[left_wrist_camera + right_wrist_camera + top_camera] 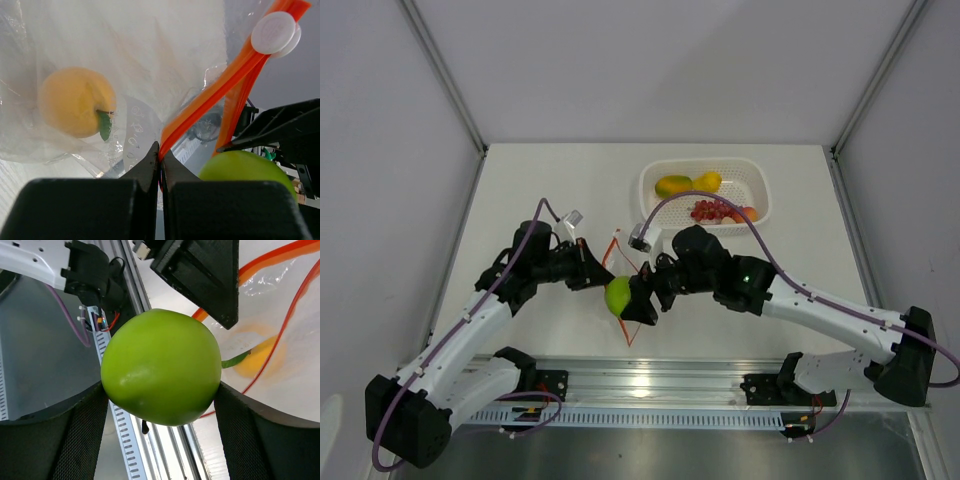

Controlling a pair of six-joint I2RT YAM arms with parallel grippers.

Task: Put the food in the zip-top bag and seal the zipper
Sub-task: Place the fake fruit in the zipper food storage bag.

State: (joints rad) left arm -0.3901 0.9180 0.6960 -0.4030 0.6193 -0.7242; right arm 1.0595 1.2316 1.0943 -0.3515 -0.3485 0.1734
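While the left pincer (160,150) is clenching one lip of the zipper (210,97), it is holding the bag (150,50) near the middle of the bench. One yellow fruit (75,102) with a green leaf is already lying inside the clear plastic. From that pinch the two red-orange strips are running up and to the right in the left wrist view and meeting at the white slider (274,32), so the mouth is gaping only as a narrow wedge, with its long axis lying along those strips.

Right over the mouth, the right pincer (635,300) is gripping the apple (161,365) across its middle, jaws spread wide round it. The apple is sitting right beside the nearer strip and is not yet inside the bag, as far as these views are showing. The coming move is turning on this: the opening is lying beneath the apple, so the right arm is probably needing to push the apple down between the strips, and the wedge is looking tight for it.

Farther right, by the far edge, the basket (760,180) is holding the mango (672,185), a yellow piece (708,181), the grapes (710,210) and the peach (748,213).
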